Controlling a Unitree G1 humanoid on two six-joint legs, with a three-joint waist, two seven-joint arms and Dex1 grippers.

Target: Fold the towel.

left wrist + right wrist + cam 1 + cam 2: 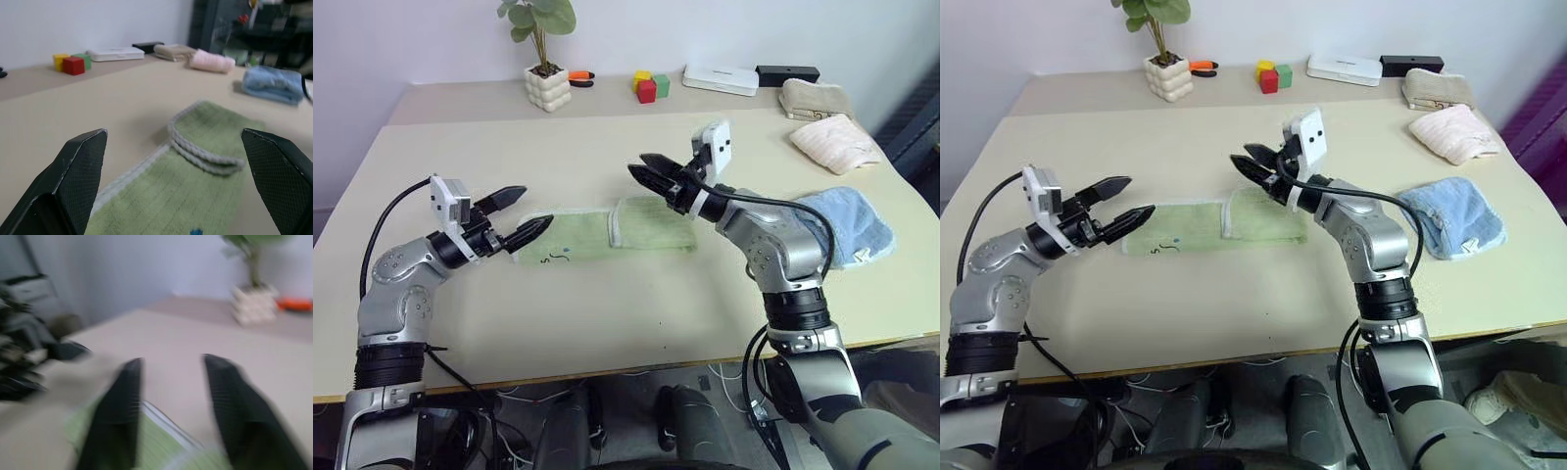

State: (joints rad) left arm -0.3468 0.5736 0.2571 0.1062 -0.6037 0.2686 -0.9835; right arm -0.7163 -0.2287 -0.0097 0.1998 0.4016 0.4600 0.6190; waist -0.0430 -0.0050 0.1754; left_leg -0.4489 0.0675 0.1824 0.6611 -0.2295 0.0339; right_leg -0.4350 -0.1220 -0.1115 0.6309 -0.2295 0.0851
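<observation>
Left eye view, left to right: left gripper [530,213] hovers with jaws spread wide, nothing in them, just off the towel's [570,238] left end. Towel lies flat mid-table [607,323], well back from the front edge, right end already lapped over itself. Right gripper [641,167] sits above that folded right end, fingers a little apart and holding no cloth.

Risks, as I read it:
- Lapped flap is loose; a brush from the right fingers could flip it open.
- Left pinch could catch one layer or only the edging, so the towel drags and skews.
- Blue towel [854,227] near the right edge lies close to the right forearm; a swing could drag it.
</observation>
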